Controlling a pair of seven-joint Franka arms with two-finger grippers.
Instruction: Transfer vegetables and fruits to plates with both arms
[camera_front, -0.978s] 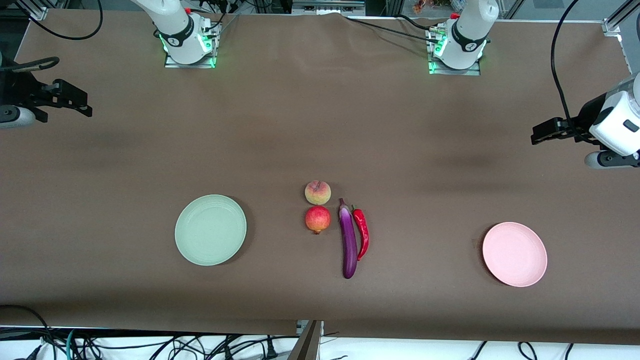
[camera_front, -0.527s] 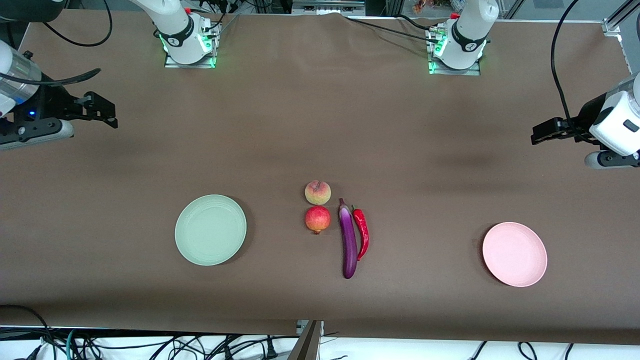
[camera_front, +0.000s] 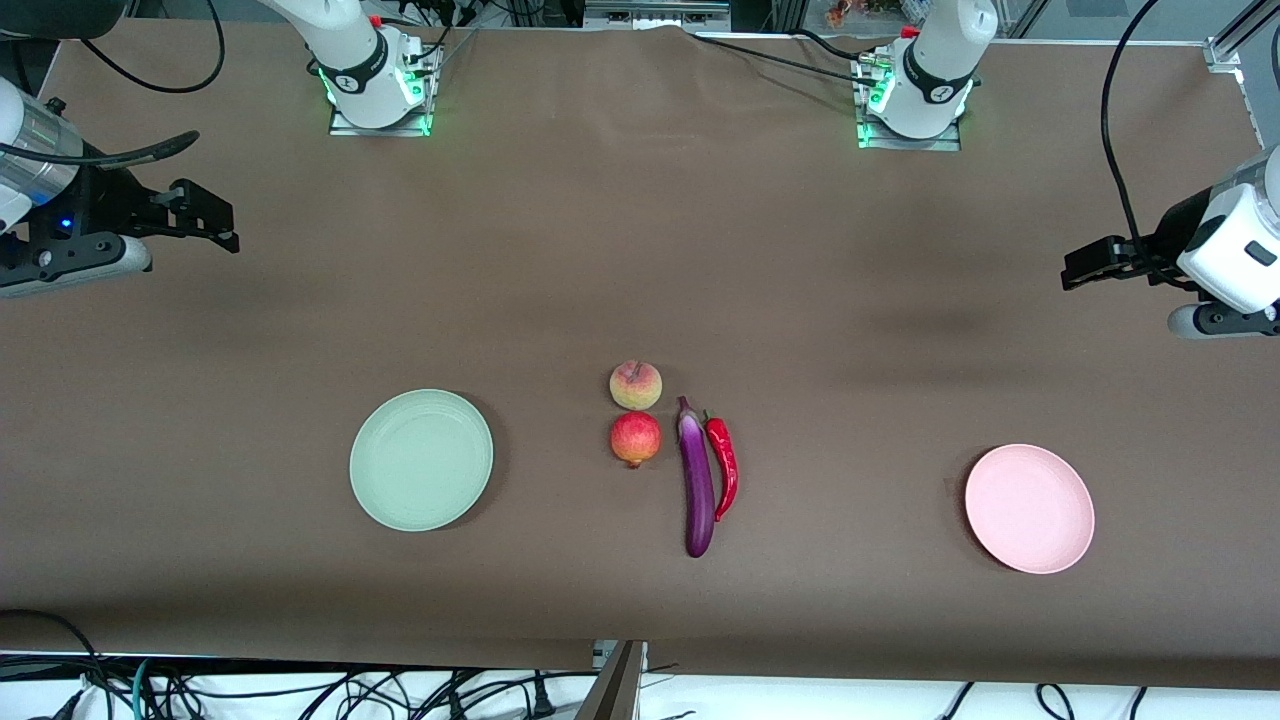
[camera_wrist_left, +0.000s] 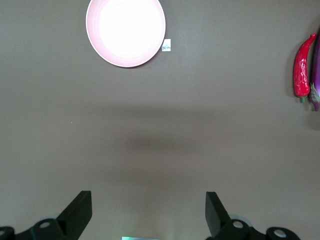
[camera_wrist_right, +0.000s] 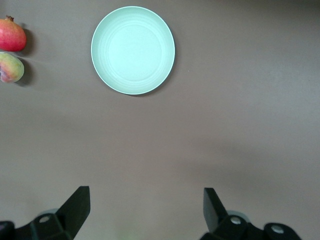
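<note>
A peach (camera_front: 635, 385), a red pomegranate-like fruit (camera_front: 635, 439), a purple eggplant (camera_front: 697, 482) and a red chili (camera_front: 724, 464) lie together mid-table. The mint green plate (camera_front: 421, 459) lies toward the right arm's end, the pink plate (camera_front: 1029, 508) toward the left arm's end. My right gripper (camera_front: 205, 215) is open and empty, high over bare table at its end; its wrist view shows the green plate (camera_wrist_right: 133, 49), the pomegranate-like fruit (camera_wrist_right: 11, 35) and the peach (camera_wrist_right: 10, 67). My left gripper (camera_front: 1088, 265) is open and empty over its end; its wrist view shows the pink plate (camera_wrist_left: 125, 31), the chili (camera_wrist_left: 302, 68) and the eggplant's cap (camera_wrist_left: 315, 95).
A brown cloth covers the table (camera_front: 640, 250). The two arm bases (camera_front: 375, 85) stand at the edge farthest from the front camera. Cables hang along the edge nearest that camera. A small white tag (camera_wrist_left: 167, 45) lies beside the pink plate.
My right gripper has swung in from the table's end toward the middle, most of it in the first half second. The left arm and all objects have not moved.
</note>
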